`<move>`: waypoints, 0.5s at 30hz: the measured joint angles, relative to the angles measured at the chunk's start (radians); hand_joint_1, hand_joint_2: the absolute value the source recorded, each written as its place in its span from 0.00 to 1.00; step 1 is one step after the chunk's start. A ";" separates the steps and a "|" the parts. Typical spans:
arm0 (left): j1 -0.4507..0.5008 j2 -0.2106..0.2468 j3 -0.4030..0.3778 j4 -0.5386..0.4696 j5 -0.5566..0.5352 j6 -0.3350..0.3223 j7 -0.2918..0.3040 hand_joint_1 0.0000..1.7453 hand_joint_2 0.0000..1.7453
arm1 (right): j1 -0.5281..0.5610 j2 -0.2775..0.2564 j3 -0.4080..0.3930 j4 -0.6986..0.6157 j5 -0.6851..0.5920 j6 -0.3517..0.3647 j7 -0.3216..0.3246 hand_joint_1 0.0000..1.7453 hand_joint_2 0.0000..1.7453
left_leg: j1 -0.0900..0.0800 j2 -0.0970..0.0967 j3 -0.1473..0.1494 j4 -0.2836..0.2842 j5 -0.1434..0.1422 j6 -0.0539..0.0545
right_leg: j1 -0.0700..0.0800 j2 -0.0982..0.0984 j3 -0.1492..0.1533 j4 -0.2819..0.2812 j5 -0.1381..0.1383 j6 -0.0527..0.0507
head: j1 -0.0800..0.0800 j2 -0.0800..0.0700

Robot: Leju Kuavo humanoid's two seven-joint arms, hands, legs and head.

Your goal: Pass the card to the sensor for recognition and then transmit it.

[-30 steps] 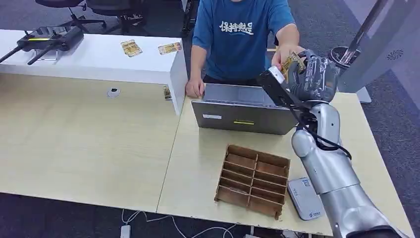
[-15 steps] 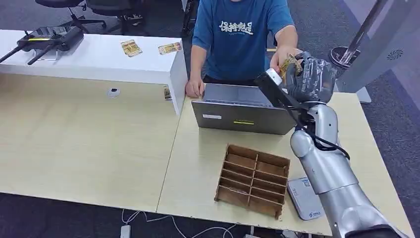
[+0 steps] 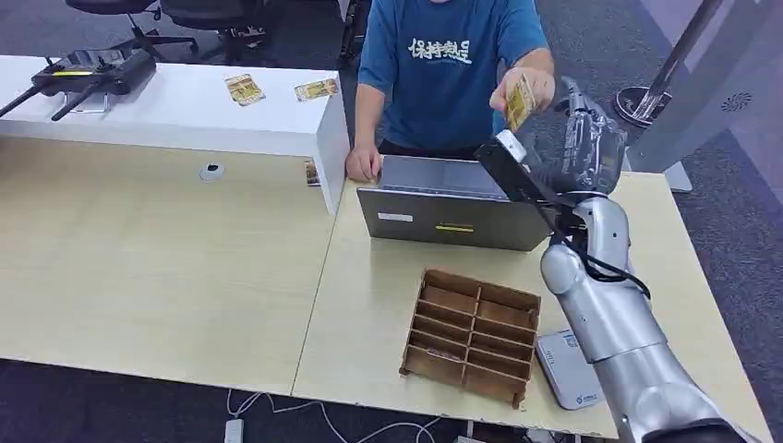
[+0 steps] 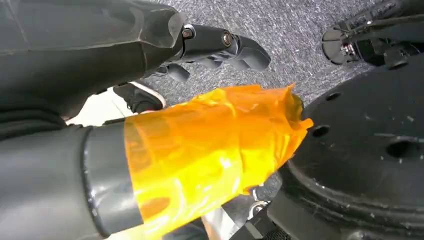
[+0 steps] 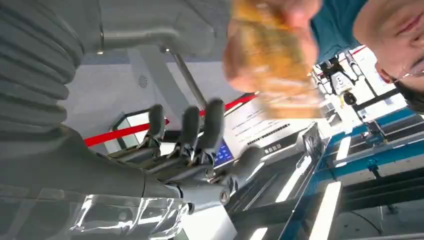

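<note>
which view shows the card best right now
The head view: the card is sharp, pinched in the person's hand beside the right hand. The right wrist view shows it blurred. The left wrist view looks at the floor.

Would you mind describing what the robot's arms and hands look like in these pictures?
The right arm is silver, rounded segments with a black cable looped by the wrist. The right hand is dark grey under clear plastic wrap, with a ribbed cover. The left hand has a grey thumb wrapped in orange tape.
</note>
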 joint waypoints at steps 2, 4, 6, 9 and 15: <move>0.000 0.000 0.001 0.000 -0.003 0.002 0.000 0.00 0.00 | 0.004 0.000 0.000 -0.003 0.007 -0.010 -0.005 0.00 1.00 | 0.000 0.000 0.000 0.000 0.000 0.000 | 0.000 0.000 0.000 0.000 0.000 0.000 | 0.000 0.000; 0.001 0.000 0.001 0.000 -0.008 0.005 0.000 0.00 0.00 | 0.009 0.000 0.000 -0.006 0.013 -0.017 -0.010 0.00 1.00 | 0.000 0.000 0.000 0.000 0.000 0.000 | 0.000 0.000 0.000 0.000 0.000 0.000 | 0.000 0.000; 0.001 0.000 0.002 0.000 -0.010 0.006 0.000 0.00 0.00 | 0.016 0.000 0.000 -0.010 0.018 -0.023 -0.016 0.00 1.00 | 0.000 0.000 0.000 0.000 0.000 0.000 | 0.000 0.000 0.000 0.000 0.000 0.000 | 0.000 0.000; 0.001 0.000 0.002 0.000 -0.014 0.008 0.000 0.00 0.00 | 0.020 0.000 -0.001 -0.016 0.026 -0.029 -0.022 0.00 1.00 | 0.000 0.000 0.000 0.000 0.000 0.000 | 0.000 0.000 0.000 0.000 0.000 0.000 | 0.000 0.000; 0.001 0.000 0.005 0.000 -0.020 0.010 0.000 0.00 0.00 | 0.025 0.000 -0.008 -0.023 0.032 -0.040 -0.029 0.00 1.00 | 0.000 0.000 0.000 0.000 0.000 0.000 | 0.000 0.000 0.000 0.000 0.000 0.000 | 0.000 0.000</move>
